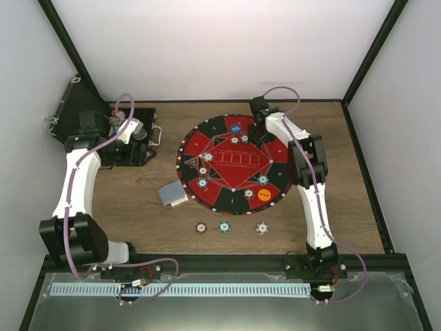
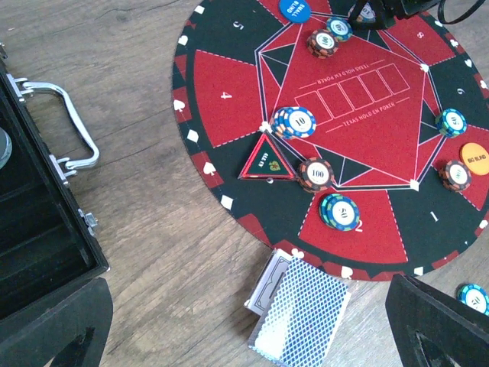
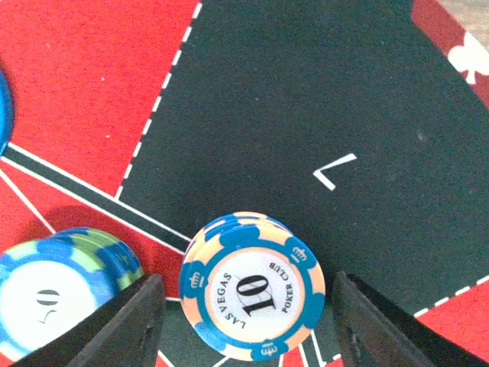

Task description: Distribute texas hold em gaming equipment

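Where the mat [image 1: 207,141] ends, three chips [image 1: 224,226] | two card decks [image 1: 171,194] | no buttons

Blue chip [image 3: 252,287]: "10 LAS VEGAS POKER CLUB". Mat [image 2: 221,126]: "TEXAS HOLD EM POKER", seat "4". Blue button [image 2: 294,9]: "SMALL BLIND". Orange button [image 2: 474,159]: "BIG BLIND". Triangle [image 2: 267,158]: "ALL IN". Brown chip [image 2: 315,174]: "100".

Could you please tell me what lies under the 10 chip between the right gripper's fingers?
Rims of more blue-edged chips peek out beneath the 10 chip, so it tops a small stack on the mat. Their count and the mat directly below are covered.
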You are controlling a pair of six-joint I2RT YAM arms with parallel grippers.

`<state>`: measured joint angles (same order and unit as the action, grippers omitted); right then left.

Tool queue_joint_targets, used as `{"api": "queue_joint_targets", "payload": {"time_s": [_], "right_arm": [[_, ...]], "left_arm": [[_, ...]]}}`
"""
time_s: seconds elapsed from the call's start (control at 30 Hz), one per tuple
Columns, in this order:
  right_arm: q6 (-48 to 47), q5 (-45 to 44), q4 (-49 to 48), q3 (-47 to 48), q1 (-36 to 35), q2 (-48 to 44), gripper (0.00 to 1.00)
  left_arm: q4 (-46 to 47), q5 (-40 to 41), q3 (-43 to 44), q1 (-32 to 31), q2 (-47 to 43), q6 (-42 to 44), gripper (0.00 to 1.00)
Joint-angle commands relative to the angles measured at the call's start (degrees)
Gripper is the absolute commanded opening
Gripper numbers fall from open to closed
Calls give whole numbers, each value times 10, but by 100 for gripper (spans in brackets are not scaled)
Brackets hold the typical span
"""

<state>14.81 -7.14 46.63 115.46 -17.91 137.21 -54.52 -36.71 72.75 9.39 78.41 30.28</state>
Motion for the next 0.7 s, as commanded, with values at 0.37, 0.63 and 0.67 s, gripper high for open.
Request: {"api": "queue_joint_targets", "payload": {"time_s": [0.37, 0.63, 0.67], "right_arm": [[63, -9, -39, -277, -38, -323, 71], [220, -22, -8, -579, -203, -555, 75], [249, -17, -2, -606, -224, -574, 75]], "left_arm": [[5, -13, 14, 3, -4, 8, 100], [0, -30, 4, 3, -11, 24, 100], [0, -31, 1, 3, -9, 26, 100]]}}
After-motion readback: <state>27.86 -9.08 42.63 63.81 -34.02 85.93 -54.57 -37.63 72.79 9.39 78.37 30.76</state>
